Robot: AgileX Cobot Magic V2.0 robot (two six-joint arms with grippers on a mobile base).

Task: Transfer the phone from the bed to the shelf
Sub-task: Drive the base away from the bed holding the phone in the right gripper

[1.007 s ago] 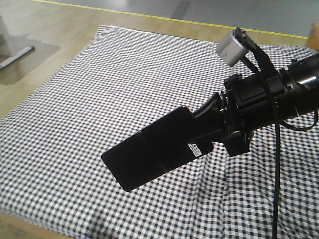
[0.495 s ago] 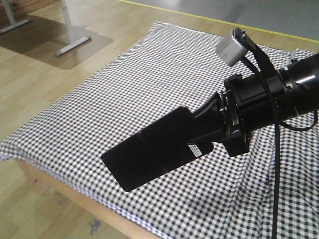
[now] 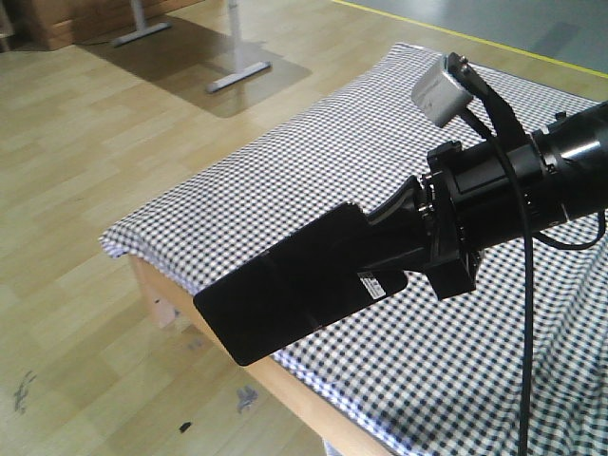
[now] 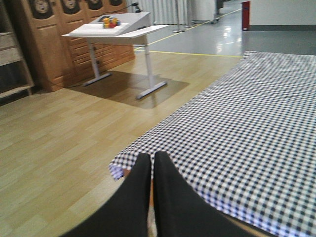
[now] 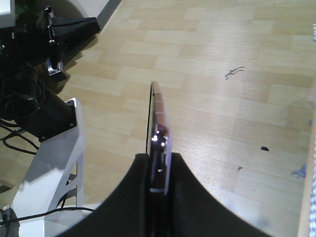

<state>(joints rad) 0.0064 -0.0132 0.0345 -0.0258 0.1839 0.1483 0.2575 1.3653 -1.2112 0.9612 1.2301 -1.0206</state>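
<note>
The phone [image 3: 285, 294], a glossy black slab with a small white sticker, sticks out to the lower left of my right gripper [image 3: 375, 252], which is shut on its near end. It hangs in the air over the bed's corner and the floor. In the right wrist view the phone [image 5: 159, 123] shows edge-on, silvery-pink, clamped between the black fingers of the right gripper [image 5: 158, 158]. The bed [image 3: 313, 161] has a black-and-white check sheet and lies behind and right. My left gripper [image 4: 152, 157] is shut and holds nothing, above the floor, short of the bed [image 4: 247, 113]. A wooden shelf is in view at the left edge of the left wrist view.
A white desk [image 4: 118, 27] on metal legs [image 3: 237, 76] stands on the wood floor beyond the bed. Brown wooden cabinets [image 4: 64, 44] line the far wall, with a wooden shelf [image 4: 10, 54] at the left edge. The robot's white base [image 5: 49, 163] and black cables sit below left.
The front view has swung: the bed has slid right, and more floor and the desk legs have come into view. The phone stays held the same way in my right gripper.
</note>
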